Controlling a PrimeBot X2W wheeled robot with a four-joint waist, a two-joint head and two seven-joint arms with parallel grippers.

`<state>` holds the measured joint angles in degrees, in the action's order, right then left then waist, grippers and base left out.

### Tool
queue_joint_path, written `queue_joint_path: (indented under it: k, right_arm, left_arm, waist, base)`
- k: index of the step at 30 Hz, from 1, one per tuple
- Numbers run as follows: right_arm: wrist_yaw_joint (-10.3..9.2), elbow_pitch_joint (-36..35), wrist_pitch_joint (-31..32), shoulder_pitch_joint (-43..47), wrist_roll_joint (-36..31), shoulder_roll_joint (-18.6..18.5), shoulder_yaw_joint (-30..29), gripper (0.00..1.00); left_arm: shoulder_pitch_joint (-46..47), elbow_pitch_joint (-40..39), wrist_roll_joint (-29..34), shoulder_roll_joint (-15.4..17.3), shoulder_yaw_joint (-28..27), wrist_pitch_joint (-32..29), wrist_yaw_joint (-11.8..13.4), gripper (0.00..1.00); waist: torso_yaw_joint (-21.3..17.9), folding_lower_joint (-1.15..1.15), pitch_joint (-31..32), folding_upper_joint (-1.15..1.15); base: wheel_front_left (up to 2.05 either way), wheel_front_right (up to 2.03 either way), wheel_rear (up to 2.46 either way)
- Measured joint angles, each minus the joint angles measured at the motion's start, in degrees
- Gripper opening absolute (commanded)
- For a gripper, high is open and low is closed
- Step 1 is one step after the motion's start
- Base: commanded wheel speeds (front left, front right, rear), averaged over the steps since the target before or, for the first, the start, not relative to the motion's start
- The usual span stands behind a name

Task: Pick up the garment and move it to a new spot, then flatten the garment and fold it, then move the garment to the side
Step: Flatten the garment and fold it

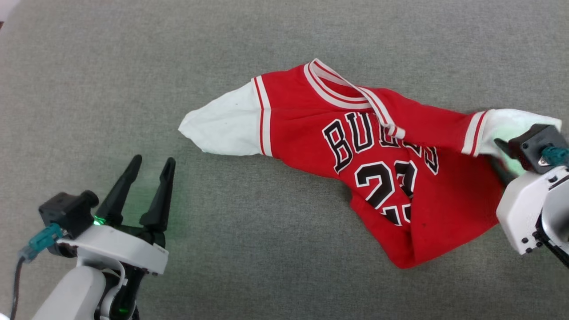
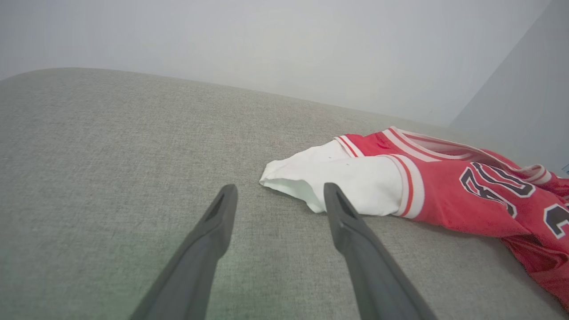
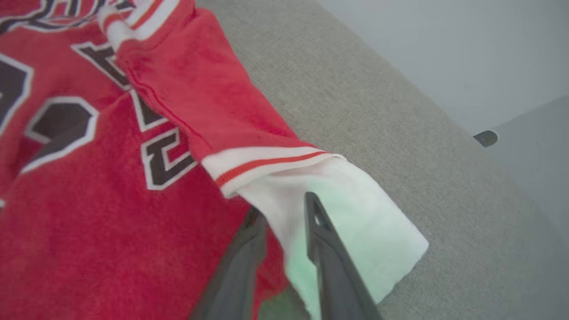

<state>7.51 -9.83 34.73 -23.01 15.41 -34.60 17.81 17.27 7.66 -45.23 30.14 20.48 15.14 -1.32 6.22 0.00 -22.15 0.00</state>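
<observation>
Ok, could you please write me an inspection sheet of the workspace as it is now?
Surface: grey fabric, flat.
Job's things: garment crumpled, print side up, both white sleeves spread out.
Clutter: nothing seen.
Grippers: left gripper open, clear of the garment; right gripper straddles one white sleeve at its edge, grip not certain.
Cables: dark cable with teal plug at left wrist; another teal plug at right wrist.
Surroundings: pale wall behind the surface.

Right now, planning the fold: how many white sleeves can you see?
2. One white sleeve lies at the garment's left end, ahead of the left hand; the other is at its right end, between the right hand's fingers.
</observation>
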Motion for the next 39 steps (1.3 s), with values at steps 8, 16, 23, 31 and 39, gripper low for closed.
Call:
queue_joint_path:
  k: [8,16,23,31,39]
  right_arm:
    - [0.00,0.8,1.6,-0.1,1.1,4.0,-7.5,0.00]
    - [0.00,9.7,2.7,-10.6,4.2,11.6,-16.3,0.00]
    - [0.00,20.8,4.1,-23.2,-0.1,10.0,-18.8,0.00]
    - [0.00,33.5,1.3,-31.3,-7.1,8.3,-19.2,0.78]
    - [0.00,39.5,-5.7,-32.9,-8.7,8.6,-21.0,1.00]
  left_arm:
    - [-0.1,0.0,0.1,-0.7,0.1,0.0,-1.0,1.00]
    - [0.7,-0.2,-0.1,-0.9,0.6,-0.1,-2.2,1.00]
    - [3.3,0.4,0.0,-1.2,1.8,-0.5,-3.5,1.00]
    - [5.5,1.3,0.1,-2.3,2.1,-0.3,-4.7,1.00]
    - [5.8,0.7,1.1,-2.1,0.5,-0.2,-4.8,1.00]
  waist:
    - [-0.1,0.00,-0.7,0.00]
    - [0.5,0.00,-2.9,0.00]
    - [2.3,0.00,-6.2,0.00]
    - [5.3,0.00,-9.2,0.00]
    - [6.1,0.00,-9.1,0.00]
  base:
    - [0.00,0.00,0.00]
    - [0.00,0.00,0.00]
    - [0.00,0.00,0.00]
    - [0.00,0.00,0.00]
    - [0.00,0.00,0.00]
